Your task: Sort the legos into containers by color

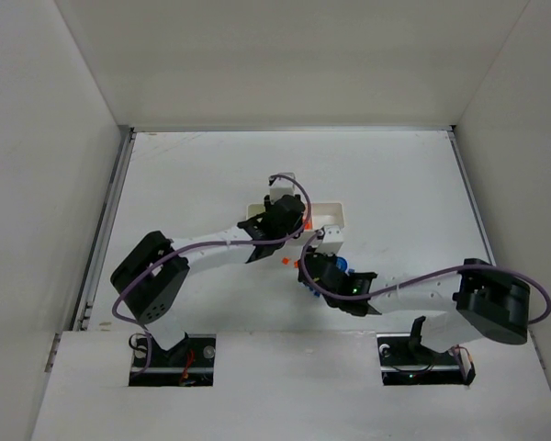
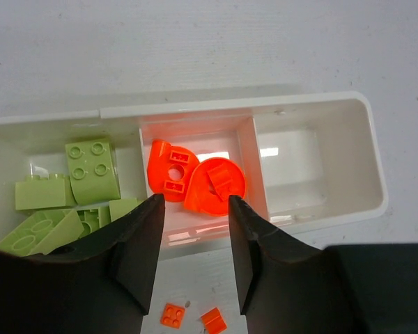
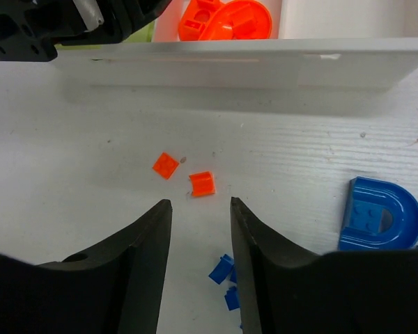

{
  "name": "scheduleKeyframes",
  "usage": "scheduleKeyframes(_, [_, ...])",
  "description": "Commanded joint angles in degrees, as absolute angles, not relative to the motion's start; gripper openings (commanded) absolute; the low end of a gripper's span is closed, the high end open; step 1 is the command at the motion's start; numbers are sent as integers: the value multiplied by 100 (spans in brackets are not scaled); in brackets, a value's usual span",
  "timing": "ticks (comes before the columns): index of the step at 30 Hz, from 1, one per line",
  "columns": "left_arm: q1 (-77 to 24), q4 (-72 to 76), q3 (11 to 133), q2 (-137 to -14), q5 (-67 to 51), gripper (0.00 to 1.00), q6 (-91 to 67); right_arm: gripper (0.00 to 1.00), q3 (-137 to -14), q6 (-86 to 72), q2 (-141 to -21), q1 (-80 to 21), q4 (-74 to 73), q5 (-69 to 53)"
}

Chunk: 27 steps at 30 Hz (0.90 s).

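The white tray [image 2: 320, 104] has three compartments. Several lime green legos [image 2: 90, 170] lie in its left one, two rounded orange legos [image 2: 198, 181] in the middle one, and the right one [image 2: 299, 160] holds nothing. My left gripper [image 2: 195, 202] hangs open over the tray's near wall at the middle compartment, with nothing between its fingers. Two small orange legos [image 3: 166, 165] [image 3: 202, 184] lie on the table just ahead of my right gripper [image 3: 200, 203], which is open and holds nothing. A blue arch [image 3: 380, 216] and small blue legos [image 3: 223, 269] lie beside its right finger.
White walls enclose the table [image 1: 184, 184] at the left, right and back. The two arms meet near the tray [image 1: 335, 213] at mid-table, the left wrist above it and the right wrist just in front of it.
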<state>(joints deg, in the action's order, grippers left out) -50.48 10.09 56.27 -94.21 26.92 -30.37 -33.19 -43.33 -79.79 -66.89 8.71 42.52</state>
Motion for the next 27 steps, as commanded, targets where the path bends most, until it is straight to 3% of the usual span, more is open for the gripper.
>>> scheduleKeyframes(1, [-4970,1134,5722,-9150,2619,40,-2962,46,-3647,-4298,-8243,-6754,1151,4351])
scheduleKeyframes(13, [-5128,1160,3772,-7270,2962,38,-3542,48,-4043,-4228,-9491,-6649,1424,4148])
scheduleKeyframes(19, [-5470,1125,2822,-6452,3146,37,-3919,43,-4131,-4228,-9747,-6614,1433,4271])
scheduleKeyframes(27, [-6033,1046,2435,-6258,3559,39,-4166,25,-4131,-4201,-9677,-6543,1336,4298])
